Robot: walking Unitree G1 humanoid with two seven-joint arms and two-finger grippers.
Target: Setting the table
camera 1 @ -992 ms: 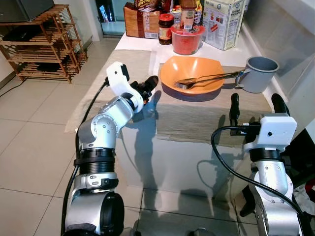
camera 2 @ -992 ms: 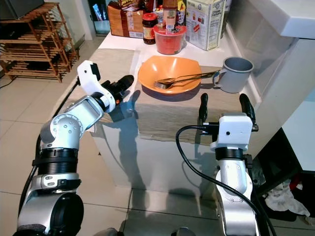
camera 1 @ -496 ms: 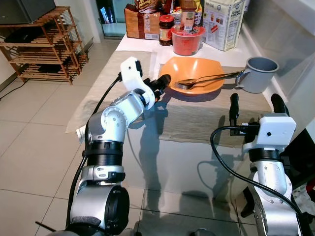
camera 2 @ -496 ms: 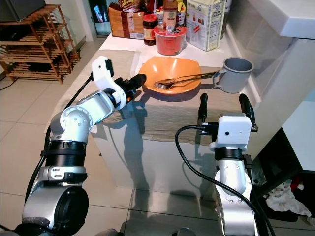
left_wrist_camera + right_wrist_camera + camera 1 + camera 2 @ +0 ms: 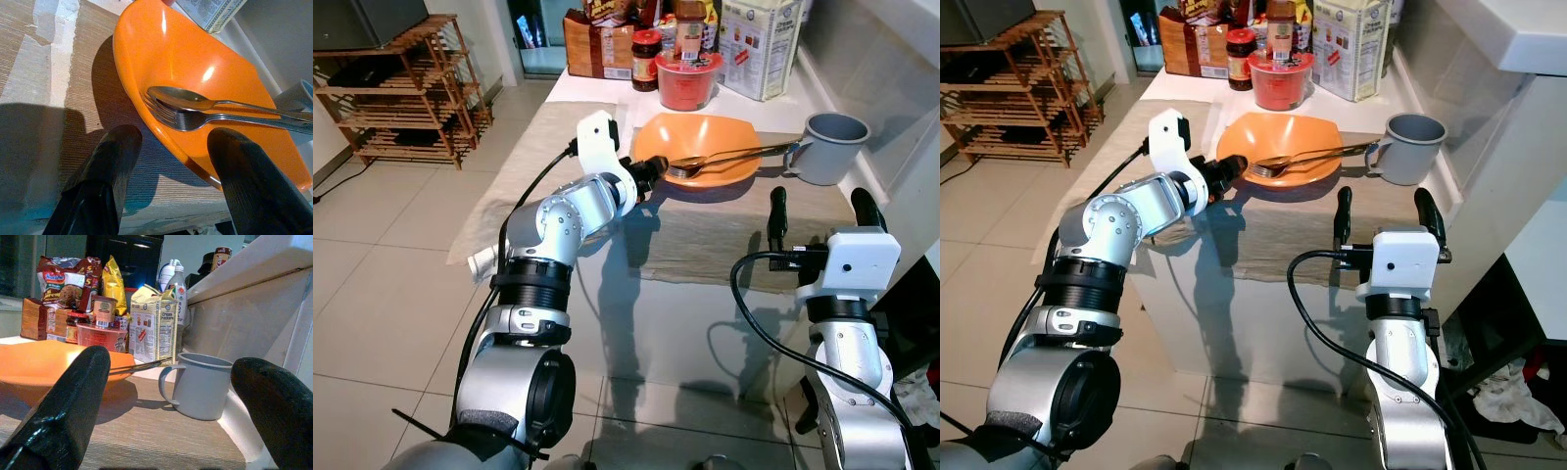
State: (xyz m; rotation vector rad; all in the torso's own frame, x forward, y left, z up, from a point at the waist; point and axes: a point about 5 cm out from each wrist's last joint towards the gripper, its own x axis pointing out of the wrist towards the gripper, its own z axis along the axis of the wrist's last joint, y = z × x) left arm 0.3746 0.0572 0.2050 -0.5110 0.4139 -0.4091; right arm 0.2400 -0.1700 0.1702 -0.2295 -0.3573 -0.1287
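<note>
An orange bowl (image 5: 705,142) stands on a beige placemat (image 5: 724,235), with a fork (image 5: 186,118) and a spoon (image 5: 181,97) lying in it, handles toward a grey mug (image 5: 829,147) at its right. My left gripper (image 5: 653,173) is open at the bowl's near-left rim. In the left wrist view its fingers (image 5: 115,156) stand on either side of the rim (image 5: 161,132), low over the mat, and the utensil heads lie just beyond. My right gripper (image 5: 815,208) is open and empty over the mat's near right part, pointing at the mug (image 5: 200,384).
Food packs crowd the table's back: a red noodle cup (image 5: 685,78), a jar (image 5: 644,57), a carton (image 5: 759,44) and a brown bag (image 5: 597,44). A second mat (image 5: 558,137) lies left. A wooden shelf (image 5: 401,88) stands on the floor at left. A white ledge (image 5: 1518,39) rises at right.
My left arm has reached forward and to the right, bringing its gripper from the table's left side up to the bowl's rim. The right arm has stayed put.
</note>
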